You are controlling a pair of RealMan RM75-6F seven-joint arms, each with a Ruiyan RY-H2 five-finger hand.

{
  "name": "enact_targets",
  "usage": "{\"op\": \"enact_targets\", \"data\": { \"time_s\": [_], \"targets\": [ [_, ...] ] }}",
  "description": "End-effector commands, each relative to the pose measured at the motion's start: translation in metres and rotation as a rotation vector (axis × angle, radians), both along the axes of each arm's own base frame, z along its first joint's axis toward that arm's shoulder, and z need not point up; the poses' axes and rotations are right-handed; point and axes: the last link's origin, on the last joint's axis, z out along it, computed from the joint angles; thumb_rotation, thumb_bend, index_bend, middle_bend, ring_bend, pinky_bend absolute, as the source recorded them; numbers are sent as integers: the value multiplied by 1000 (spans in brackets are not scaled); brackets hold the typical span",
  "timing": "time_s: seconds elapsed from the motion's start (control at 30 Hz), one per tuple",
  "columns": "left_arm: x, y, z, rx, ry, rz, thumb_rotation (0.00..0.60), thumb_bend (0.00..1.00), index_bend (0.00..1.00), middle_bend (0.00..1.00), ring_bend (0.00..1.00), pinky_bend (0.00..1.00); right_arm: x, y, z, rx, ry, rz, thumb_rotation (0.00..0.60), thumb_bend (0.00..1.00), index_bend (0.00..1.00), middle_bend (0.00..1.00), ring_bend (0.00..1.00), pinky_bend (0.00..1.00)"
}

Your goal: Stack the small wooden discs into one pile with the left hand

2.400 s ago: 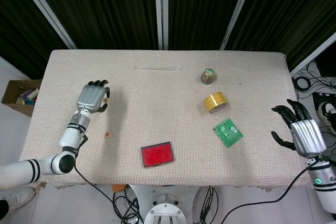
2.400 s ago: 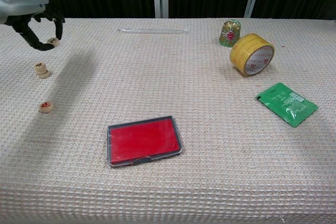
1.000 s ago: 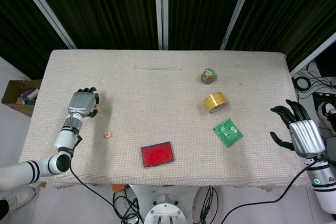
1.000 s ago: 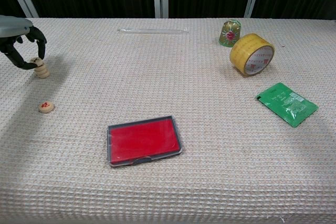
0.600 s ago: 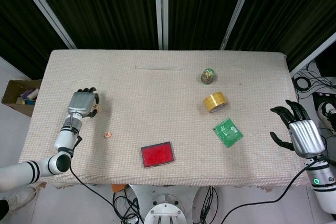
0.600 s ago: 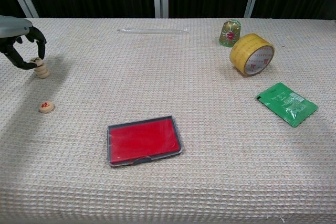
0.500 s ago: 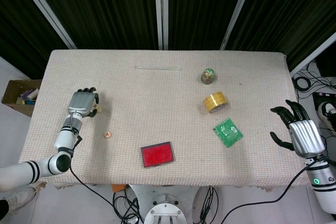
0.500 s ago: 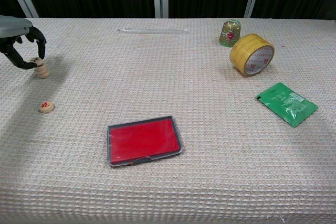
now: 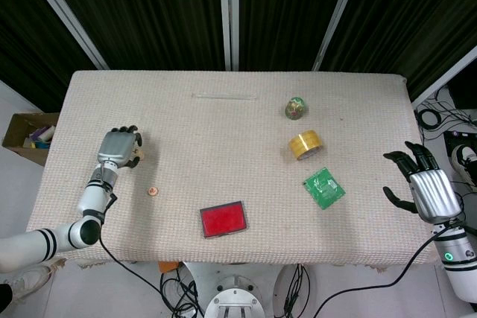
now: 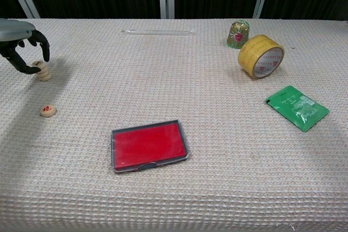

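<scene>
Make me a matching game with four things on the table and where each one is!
Things:
1. yellow tape roll
2. green packet
3. red case
4. lone wooden disc

Places:
A. near the table's front edge, about the middle
B. just in front of the small pile of discs by the left hand
C. right beside the small green and gold ornament
D. furthest to the right, lying flat

Pairs: 1-C, 2-D, 3-A, 4-B
</scene>
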Motion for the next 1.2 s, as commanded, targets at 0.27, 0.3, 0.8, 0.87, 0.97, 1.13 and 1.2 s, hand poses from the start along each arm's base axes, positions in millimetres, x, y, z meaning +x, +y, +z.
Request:
{"op": "enact_targets", "data": {
  "time_s": [0.27, 0.3, 0.8, 0.87, 0.97, 1.13, 1.2],
  "targets": [
    [7, -30, 38, 125, -90, -108, 600, 278, 301, 120, 132, 203, -2, 3, 5, -14, -3, -2, 600, 231, 248, 280, 51, 130],
    [7, -37, 42, 131, -92, -131, 600, 279, 336, 124, 132, 203, -2, 3, 6, -16, -4, -2, 600, 231, 248, 280, 51, 130],
    [15, -95, 2, -87, 53, -375, 600, 299, 399, 136, 120, 200, 2, 12, 1, -18, -19, 32, 600, 231, 250, 272, 43, 125],
    [14, -94, -5, -108, 70, -375, 600, 302, 395, 136, 120, 200, 1, 15, 1, -21, -22, 28, 600, 231, 252, 272, 43, 124],
    [12, -93, -11, -130, 91, -374, 600, 305, 393, 135, 120, 199, -1, 18, 2, -29, -27, 25, 600, 231, 254, 272, 43, 124],
    [9, -94, -18, -149, 108, -364, 600, 305, 386, 135, 119, 198, -3, 22, 3, -36, -34, 21, 600, 231, 257, 272, 43, 124],
    [8, -94, -20, -150, 112, -364, 600, 305, 387, 135, 119, 198, -4, 23, 4, -40, -35, 20, 600, 231, 257, 272, 43, 123]
  ]
}}
